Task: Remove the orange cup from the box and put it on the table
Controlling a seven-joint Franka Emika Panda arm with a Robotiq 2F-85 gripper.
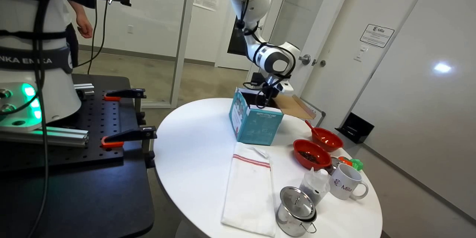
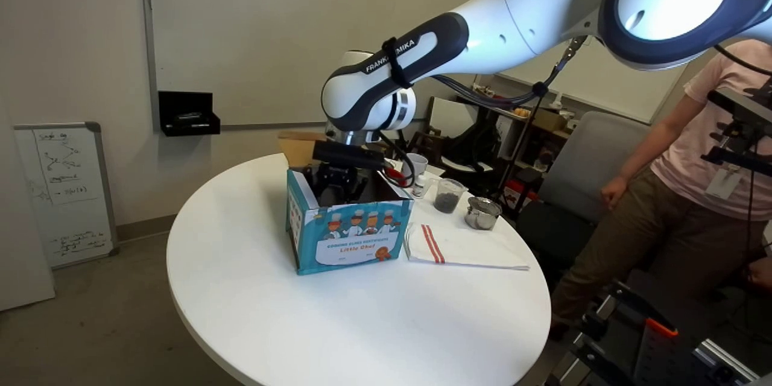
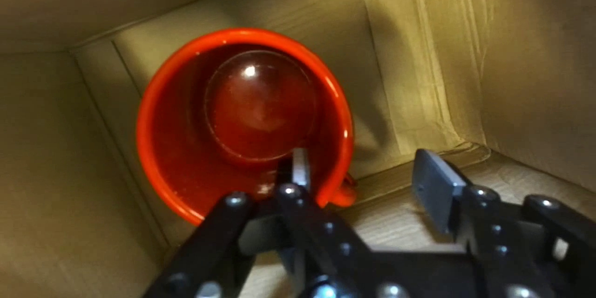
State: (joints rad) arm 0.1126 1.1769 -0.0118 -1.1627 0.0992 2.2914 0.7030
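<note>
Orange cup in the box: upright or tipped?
Upright: in the wrist view, looking down into the box, the orange cup shows its open mouth and inner base.

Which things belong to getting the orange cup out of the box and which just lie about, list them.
Belong to the job:
orange cup, inside the teal box
white table
gripper, open

Just lying about:
folded towel
red bowl of dark bits
another red bowl
white mug
metal pot
clear container
green item

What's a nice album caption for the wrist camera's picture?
Down in the box, the orange cup sits with part of its rim showing between the fingers of the open gripper.
</note>
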